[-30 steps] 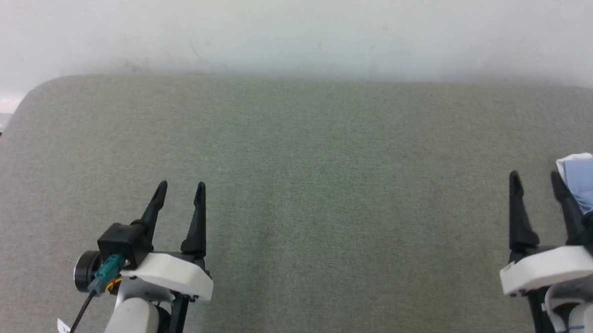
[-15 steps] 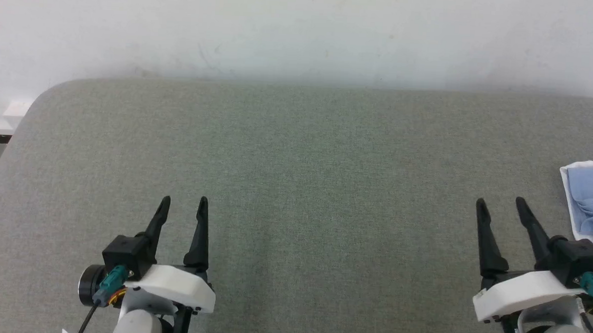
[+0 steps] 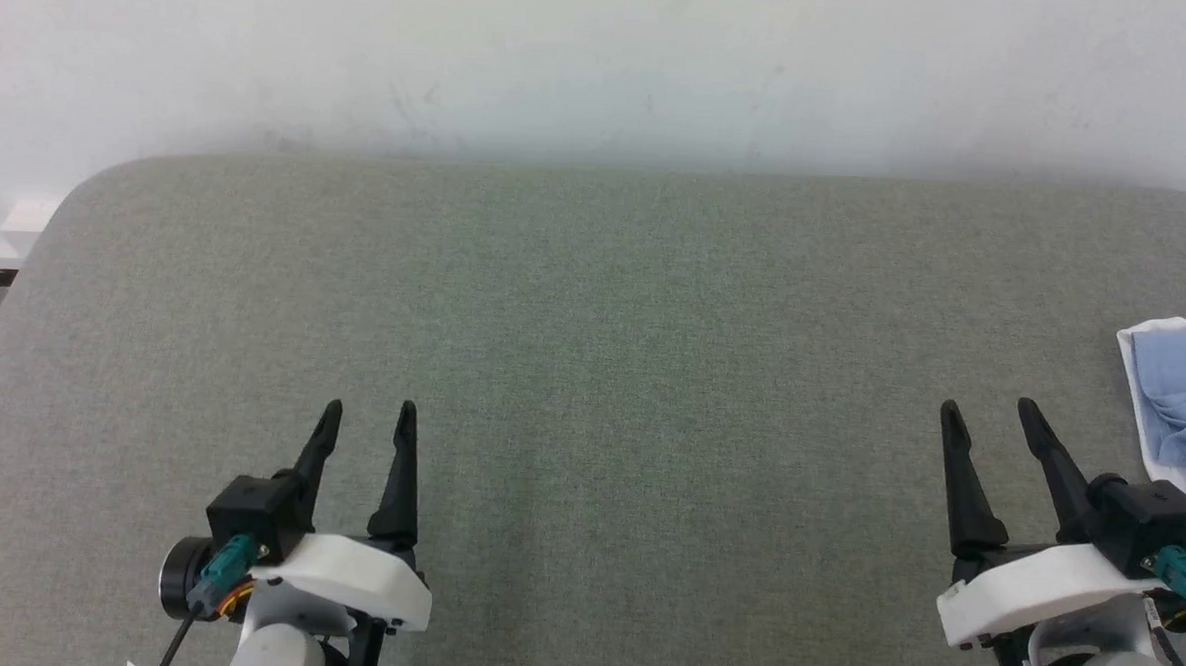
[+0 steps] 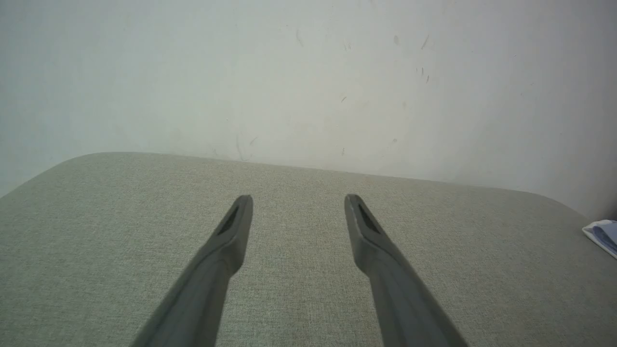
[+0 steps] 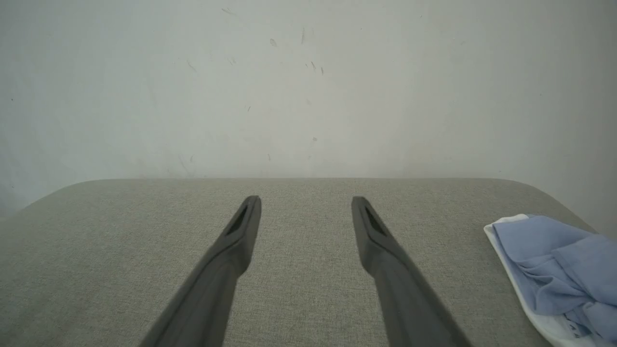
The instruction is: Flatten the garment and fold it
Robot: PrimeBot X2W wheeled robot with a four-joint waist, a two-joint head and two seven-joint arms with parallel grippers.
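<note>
Here, the left tool [image 3: 369, 408] was seen at the lower left of the head view, its two long dark fingers spread apart and nothing caught between them. The right tool [image 3: 988, 408] was found at the lower right, likewise spread and empty, its fingers tilted slightly leftward in that view. Both tools were pointed toward the far edge of the desk [image 3: 594, 303], and only bare cloth surface was shown between each pair of fingertips in the wrist views. The desk was covered in a grey-green woven fabric, and its far corners were rounded.

The garment [image 3: 1183, 384], a light blue piece edged with a white band, was left bunched and creased at the right edge of the desk, just beside the right tool and apart from its fingers. It was cut off by the frame edge in the head view. In the right wrist view it was seen to the right of the fingers, with small dark print on the white band, too small to be read. Behind the desk a pale, scuffed wall [image 3: 605, 63] was shown.
</note>
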